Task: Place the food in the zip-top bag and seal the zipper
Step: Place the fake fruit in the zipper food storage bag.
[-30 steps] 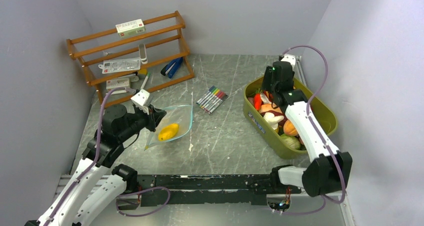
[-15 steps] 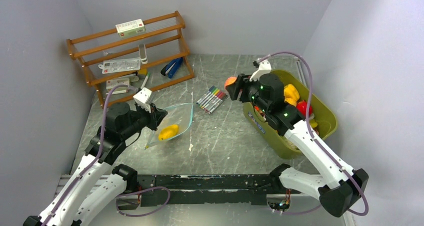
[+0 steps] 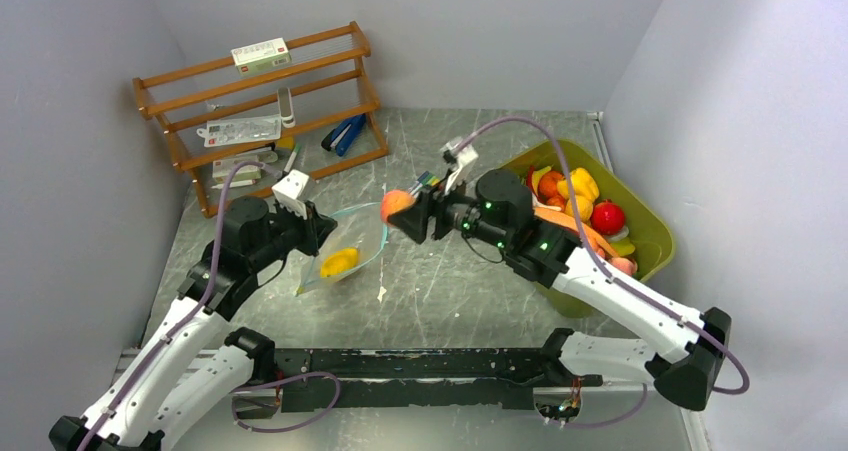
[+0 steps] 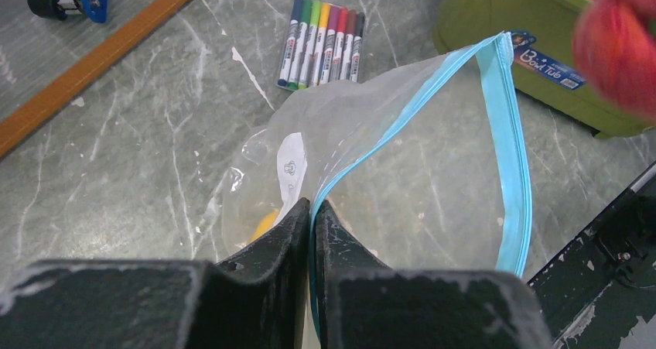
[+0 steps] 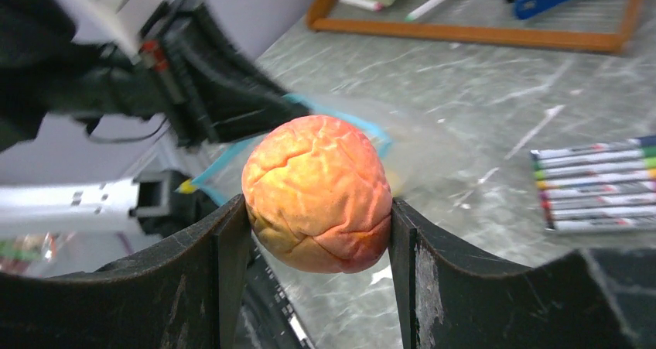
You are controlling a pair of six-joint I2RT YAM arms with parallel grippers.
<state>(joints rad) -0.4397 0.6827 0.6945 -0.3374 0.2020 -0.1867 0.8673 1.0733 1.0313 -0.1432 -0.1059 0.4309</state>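
Observation:
The clear zip-top bag (image 3: 350, 246) lies left of centre, its mouth held up and open, with a yellow toy food (image 3: 338, 262) inside. My left gripper (image 3: 312, 228) is shut on the teal-blue zipper (image 4: 510, 132) edge (image 4: 312, 210). My right gripper (image 3: 400, 211) is shut on an orange-red wrinkled toy fruit (image 5: 316, 192), held in the air just right of the bag's mouth (image 3: 396, 203). In the left wrist view the fruit (image 4: 619, 43) shows blurred at the top right. Several more toy foods (image 3: 575, 196) lie in the tub.
An olive-green tub (image 3: 655, 241) stands at the right. Several marker pens (image 4: 322, 41) lie behind the bag. A wooden rack (image 3: 260, 111) with stationery stands at the back left. A black rail (image 3: 420, 363) runs along the near edge.
My right gripper lifted the orange-red fruit out of the tub and carried it left to beside the bag's mouth. My left gripper kept hold of the bag edge, shifting slightly.

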